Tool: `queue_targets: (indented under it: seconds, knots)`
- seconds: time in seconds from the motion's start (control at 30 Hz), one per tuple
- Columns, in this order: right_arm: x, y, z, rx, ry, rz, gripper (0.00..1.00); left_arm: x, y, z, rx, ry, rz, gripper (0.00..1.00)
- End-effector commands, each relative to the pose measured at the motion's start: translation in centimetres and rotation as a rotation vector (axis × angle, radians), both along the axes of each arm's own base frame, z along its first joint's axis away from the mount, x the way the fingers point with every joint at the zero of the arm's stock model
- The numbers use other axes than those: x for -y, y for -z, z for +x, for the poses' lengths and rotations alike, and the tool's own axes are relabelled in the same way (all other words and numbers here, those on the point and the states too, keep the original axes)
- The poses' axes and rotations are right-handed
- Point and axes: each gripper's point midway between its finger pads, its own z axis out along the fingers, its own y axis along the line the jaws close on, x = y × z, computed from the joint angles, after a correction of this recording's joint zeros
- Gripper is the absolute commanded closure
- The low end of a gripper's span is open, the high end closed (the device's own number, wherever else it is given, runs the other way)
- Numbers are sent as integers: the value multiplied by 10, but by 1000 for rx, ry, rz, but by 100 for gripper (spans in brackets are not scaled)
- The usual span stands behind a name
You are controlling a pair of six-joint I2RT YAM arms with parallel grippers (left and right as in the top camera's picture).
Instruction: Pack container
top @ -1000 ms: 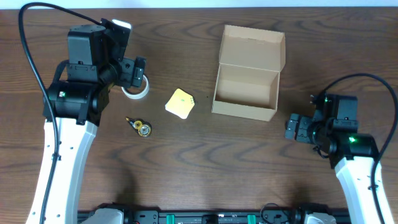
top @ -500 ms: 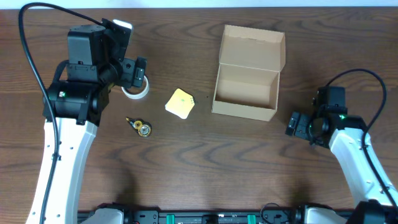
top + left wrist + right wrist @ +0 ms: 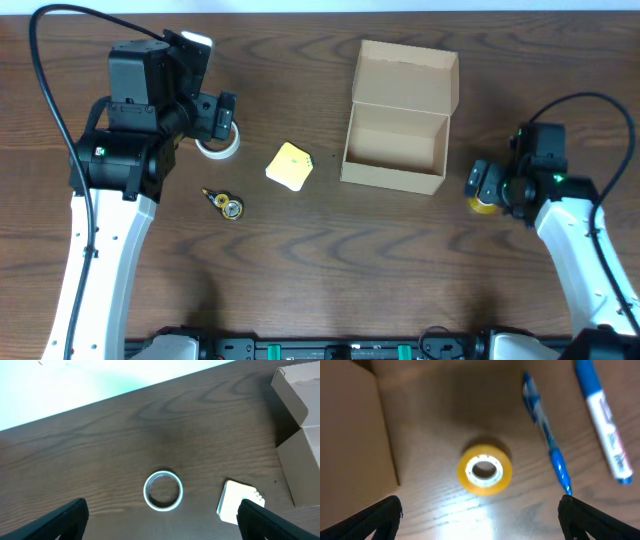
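The container [image 3: 392, 178], a tan cardboard box, stands open at centre right with its flap lid raised at the back. It also shows at the right edge of the left wrist view [image 3: 300, 455] and at the left of the right wrist view [image 3: 350, 425]. My left gripper [image 3: 162, 525] hangs open above a white tape roll [image 3: 163, 491], with nothing between its fingers. Over a yellow tape roll [image 3: 485, 470], just right of the box, my right gripper [image 3: 482, 520] is wide open. From overhead that roll [image 3: 483, 206] peeks out under the right gripper [image 3: 485, 185].
A cream square pad [image 3: 289, 165] lies left of the box and shows beside the white roll [image 3: 239, 502]. A small black and gold item [image 3: 225, 203] lies nearer the front. A blue pen [image 3: 545, 430] and a blue-capped marker [image 3: 605, 420] lie right of the yellow roll.
My right arm has swung toward the far side of the table, and its gripper now sits over the yellow tape roll. The left arm has not moved.
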Motion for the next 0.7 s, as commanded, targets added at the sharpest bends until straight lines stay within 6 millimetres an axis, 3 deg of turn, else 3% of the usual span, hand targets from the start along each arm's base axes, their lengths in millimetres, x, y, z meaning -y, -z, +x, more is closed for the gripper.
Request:
queue_targets:
  seconds: [0.0,0.37,0.67]
  knots:
    - [4,-27,21,73,-42,-27,1,1,1,3,0,-13,-25,5]
    - [12,-120,67,256,-240,-197,3,2,-4,7,27,-12,-28,5]
    - [17,-195,79,379,-239,-261,3,8,-13,14,72,11,-54,4]
